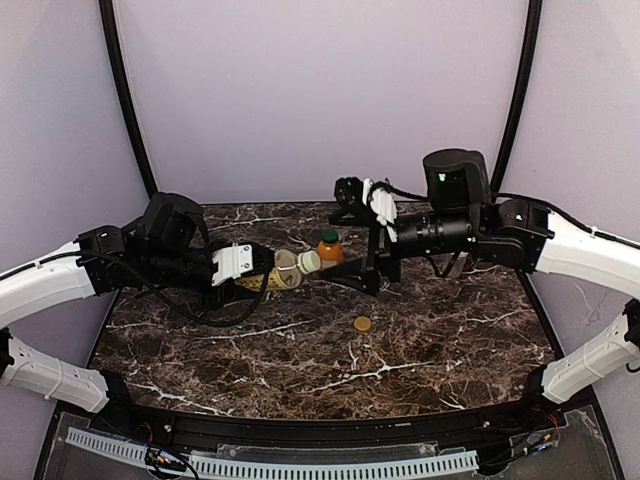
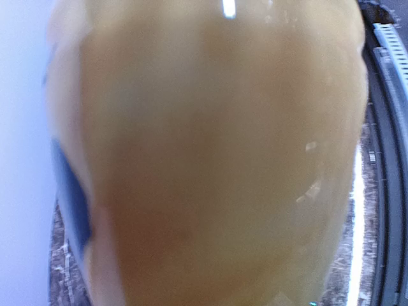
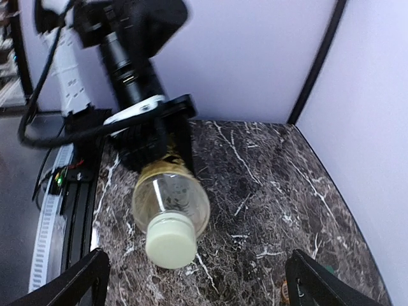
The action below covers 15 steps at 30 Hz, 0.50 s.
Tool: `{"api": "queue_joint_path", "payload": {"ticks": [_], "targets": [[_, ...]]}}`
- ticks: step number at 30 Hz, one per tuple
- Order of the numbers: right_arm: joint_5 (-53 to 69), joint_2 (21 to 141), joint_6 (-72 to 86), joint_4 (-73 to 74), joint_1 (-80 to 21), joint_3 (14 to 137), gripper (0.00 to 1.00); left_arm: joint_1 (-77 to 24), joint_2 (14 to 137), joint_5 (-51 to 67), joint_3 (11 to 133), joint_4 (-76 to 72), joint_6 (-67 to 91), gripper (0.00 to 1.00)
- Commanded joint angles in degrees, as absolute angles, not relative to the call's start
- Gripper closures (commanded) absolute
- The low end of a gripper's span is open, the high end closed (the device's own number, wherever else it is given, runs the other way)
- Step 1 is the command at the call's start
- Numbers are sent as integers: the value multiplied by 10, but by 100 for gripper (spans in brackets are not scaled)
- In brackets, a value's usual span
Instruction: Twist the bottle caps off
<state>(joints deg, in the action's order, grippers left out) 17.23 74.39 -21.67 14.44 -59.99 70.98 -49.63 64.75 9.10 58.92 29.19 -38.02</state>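
Top external view first: the marble desk (image 1: pixel 430 340) has both arms meeting over the middle of the frame. The left hand (image 1: pixel 258 270) is clamped round the body of the yellow bottle (image 1: pixel 280 272), holding it sideways off the desk with its neck pointing to the right. The left wrist view is just a yellow blur, so the bottle sits right up against that camera.

The right hand (image 3: pixel 197 284) is wide open. In the right wrist view its two fingertips sit at the lower corners, with the bottle's cream-white cap (image 3: pixel 171 239) just above the gap between them and nothing touching it.

The orange bottle (image 1: pixel 330 251) stands upright just right of the held one, with its dark green cap (image 1: pixel 330 237) screwed on.

The tan-brown cap (image 1: pixel 362 323) lies loose on the desk, lower centre, well apart from everything.

So my guess is one cap of three is done. The cream-white one looks like the job in hand, and the green one is untouched. I can't spot the bottle the tan cap came from.
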Motion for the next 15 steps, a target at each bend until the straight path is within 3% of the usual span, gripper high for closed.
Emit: {"api": "queue_joint_path", "payload": {"ticks": [1,5,10,15], "targets": [[154,797,130,112,-546,778,8,-495,629,-86,542,142,-433,69],[196,838,256,87,-538,799,13,-495,621,-163,511,62,-486,69],[239,875,289,69,-538,817,21,-494,615,-179,501,47,-494,69],[256,893,290,72,-539,818,36,-495,611,-175,495,47,-491,69]]}}
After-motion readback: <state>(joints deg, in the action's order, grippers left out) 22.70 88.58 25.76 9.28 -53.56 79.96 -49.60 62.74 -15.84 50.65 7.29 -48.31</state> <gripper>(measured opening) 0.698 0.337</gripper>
